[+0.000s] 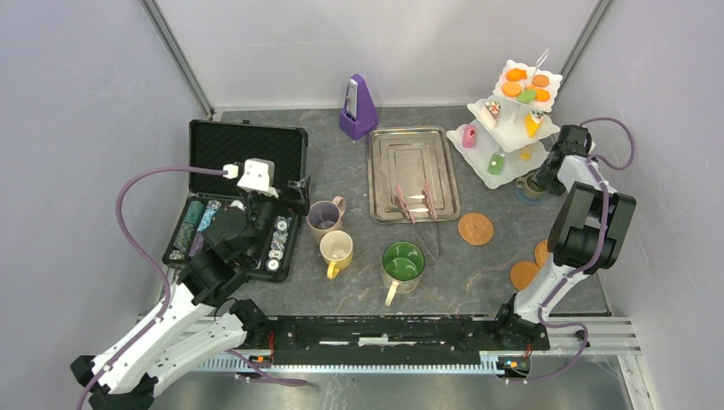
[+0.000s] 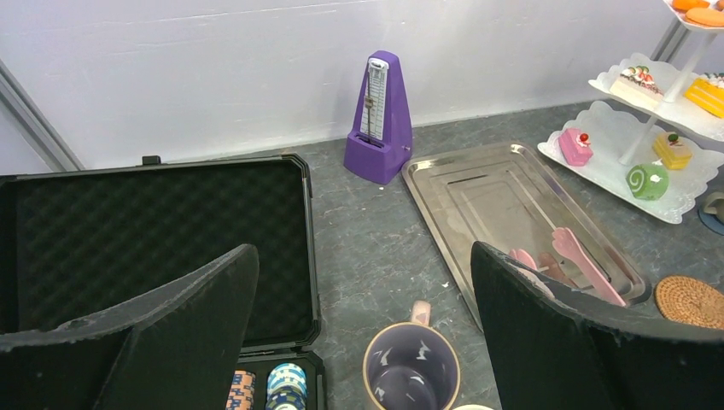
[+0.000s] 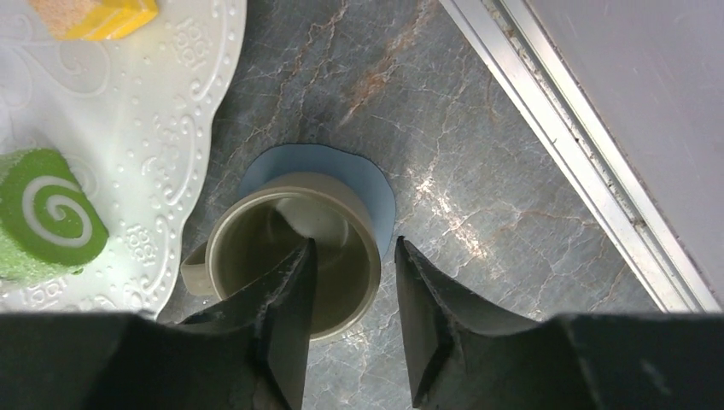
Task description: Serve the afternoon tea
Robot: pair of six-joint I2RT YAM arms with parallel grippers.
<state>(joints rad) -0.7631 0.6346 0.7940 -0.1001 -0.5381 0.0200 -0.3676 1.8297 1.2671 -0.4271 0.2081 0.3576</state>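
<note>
The olive mug (image 3: 256,256) stands on a blue round mat (image 3: 367,175) beside the white three-tier stand (image 1: 510,135), which holds orange, green, pink and yellow toy pastries (image 1: 515,81). My right gripper (image 3: 353,243) is open and straddles the mug's right wall, one finger inside and one outside; it also shows in the top view (image 1: 540,179). My left gripper (image 2: 363,248) is wide open and empty above the mauve mug (image 2: 411,367), at the edge of the chip case. The yellow mug (image 1: 335,249) and the big green mug (image 1: 403,261) stand near the front. Three cork coasters (image 1: 475,229) lie at the right.
An open black case (image 1: 248,149) with poker chips (image 1: 277,243) lies at the left. A purple metronome (image 1: 359,107) stands at the back. A steel tray (image 1: 412,154) holds pink tongs (image 1: 416,202). The stand's lower plate (image 3: 154,128) is close to the left of my right fingers.
</note>
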